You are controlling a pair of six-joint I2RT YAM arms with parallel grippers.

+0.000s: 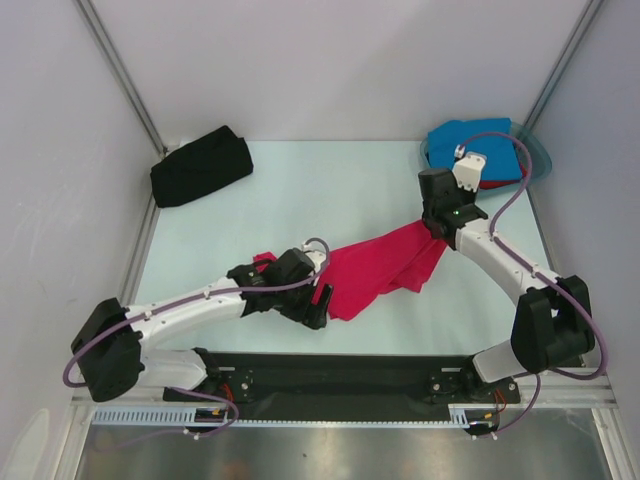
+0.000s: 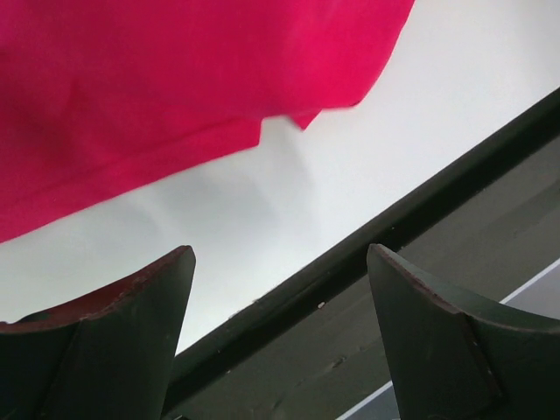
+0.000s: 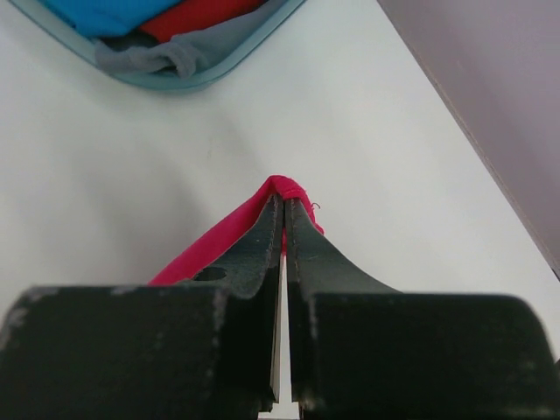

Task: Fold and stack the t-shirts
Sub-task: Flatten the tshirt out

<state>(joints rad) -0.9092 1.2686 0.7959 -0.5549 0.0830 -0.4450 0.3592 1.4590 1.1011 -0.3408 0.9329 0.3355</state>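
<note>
The pale mint counter (image 1: 330, 190) carries everything. Across its middle lies the crimson-pink t-shirt (image 1: 380, 270), unfolded and rumpled. It runs as a slanted band from the near left, where it spreads widest, up to the right, where it narrows to a pinched point. The black t-shirt (image 1: 200, 168) sits well apart at the far left corner, folded into a thick bundle against the wall.

At the far right corner stands the translucent teal tub (image 1: 535, 160). The blue t-shirt (image 1: 455, 140) is heaped in it, with the red t-shirt (image 1: 495, 183) showing beneath. The right wrist view also catches a strip of grey cloth (image 3: 157, 57) lying against the tub's rim. The black base rail (image 1: 330, 375) runs along the near edge of the counter.

The right gripper (image 3: 284, 201) sits just in front of the tub. Its fingers (image 3: 254, 245) are pressed together on a fold of the crimson-pink t-shirt's far end, and the cloth wraps over their tips.

The left gripper (image 2: 280, 254) is at the shirt's near left end, low over the counter's near edge. Its fingers (image 2: 131, 306) are spread wide with nothing between them. In its wrist view the shirt's hem lies ahead of the fingertips, apart from them, and the rail crosses under them.
</note>
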